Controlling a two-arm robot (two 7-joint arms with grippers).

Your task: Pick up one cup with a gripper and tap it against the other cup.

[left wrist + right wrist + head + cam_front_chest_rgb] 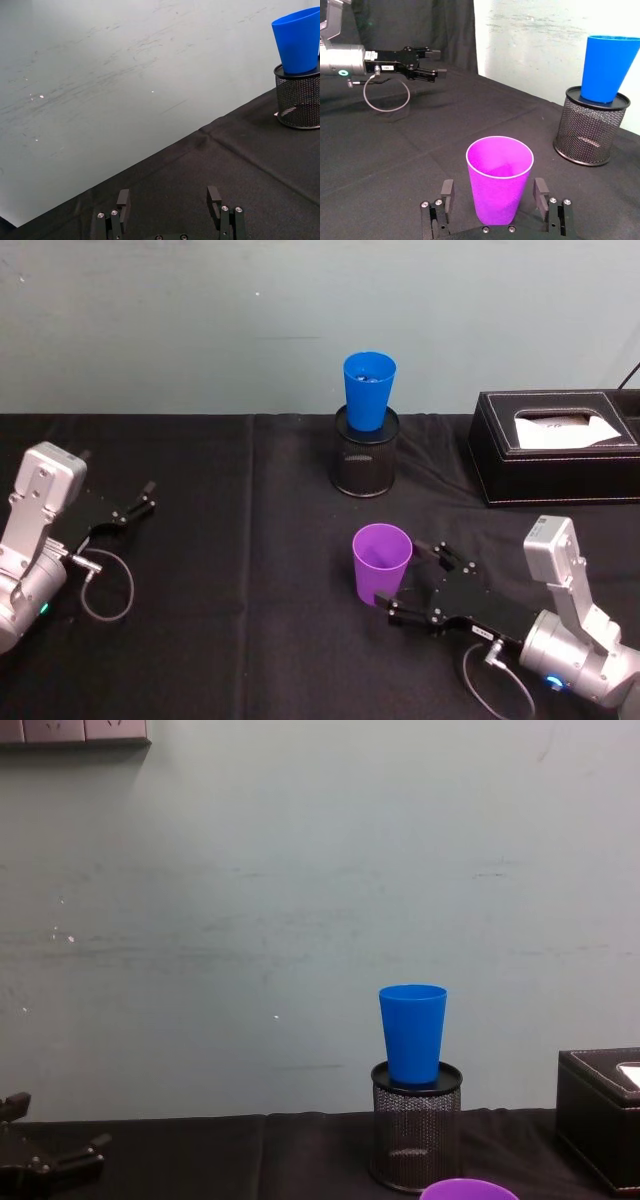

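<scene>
Purple cup [381, 560] stands upright on the black tabletop [250, 590], at about 5 o'clock from its middle in our head view. The right hand [400, 573] reaches in from 4 o'clock and straddles the cup low on its wall. In the right wrist view its two fingers [447, 190] are spread, with a gap showing between each pad and the cup [499, 180], so we see no contact. From the head view the nearer finger is partly in front of the cup's base, and we cannot judge the gap there. The chest view cuts the purple cup [468, 1189] off at the bottom edge, leaving just an arc of its rim.

At 12 o'clock from the purple cup, the blue cup [369, 390] sits upright on top of an upturned black mesh holder [365, 452]. Its base rests on the holder's top and is easy to make out there. The two cups are well apart.

A black tissue box [555, 448] lies at 2 o'clock, its right end cut off by the frame.

The left hand [135, 505] rests far out at 9 o'clock, fingers spread and holding nothing. Its arm is cut off at the frame edge.
</scene>
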